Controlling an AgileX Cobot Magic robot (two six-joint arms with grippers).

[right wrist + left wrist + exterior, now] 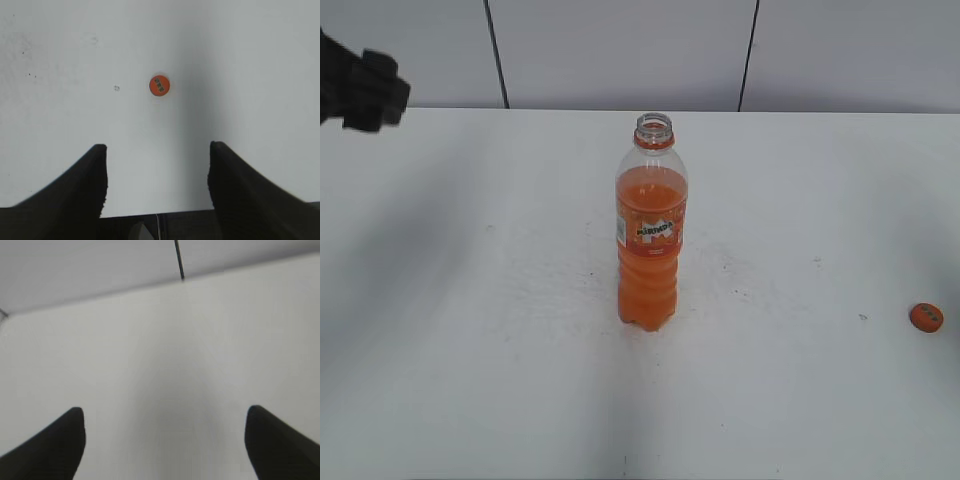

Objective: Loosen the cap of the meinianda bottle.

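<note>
The meinianda bottle [651,235] stands upright in the middle of the white table, its mouth open and capless, orange drink inside. The small orange cap [925,317] lies flat on the table at the far right; it also shows in the right wrist view [159,85], ahead of my right gripper [157,150], which is open and empty above the table's near edge. My left gripper [165,412] is open and empty over bare table; its dark arm [360,88] shows at the upper left of the exterior view, far from the bottle.
The white table [470,350] meets a pale panelled wall [620,50] at the back. The table's front edge shows in the right wrist view [155,214]. Small dark specks mark the surface near the bottle.
</note>
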